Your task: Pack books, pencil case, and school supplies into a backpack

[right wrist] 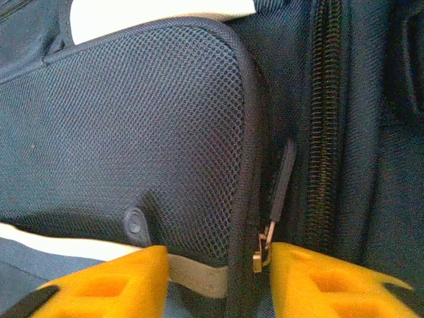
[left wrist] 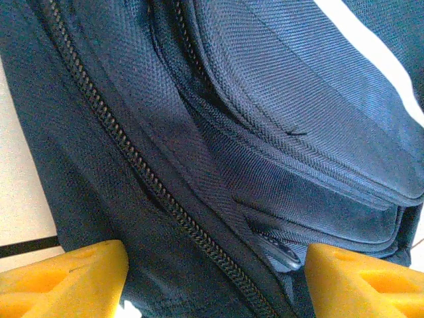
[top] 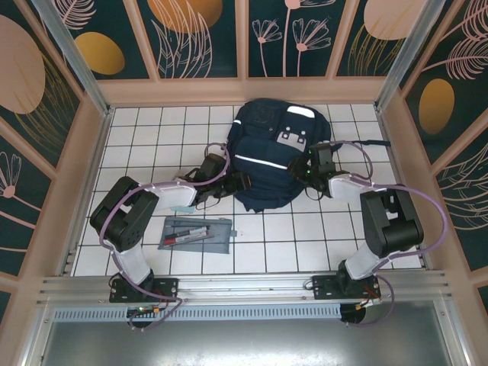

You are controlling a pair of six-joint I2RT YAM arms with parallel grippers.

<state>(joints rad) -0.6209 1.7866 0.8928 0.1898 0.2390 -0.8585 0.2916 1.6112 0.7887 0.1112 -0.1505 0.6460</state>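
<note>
Backpack (top: pixel 268 156) lies on the tiled surface (top: pixel 305 244), pencil case (top: pixel 195 233) apart from it. Left fingers (left wrist: pixel 73 275) stand released, spread across its zipper (left wrist: pixel 132 159); right fingers (right wrist: pixel 331 278) straddle a zipper pull (right wrist: pixel 283 179) beside the mesh pocket (right wrist: pixel 132 146); cannot tell if they grasp it

White-tiled counter (top: pixel 290 244): navy backpack (top: pixel 267 171) at the far middle, grey pencil case (top: pixel 195 234) front left, small blue-green square (top: pixel 183 208) just behind it.

bench (top: pixel 267 244) is white tile with dark grid lines, walls (top: pixel 206 34) around it are dark teal panels with leaf and orange blob prints in pale frames, metal rail (top: pixel 252 284) along the near edge
</note>
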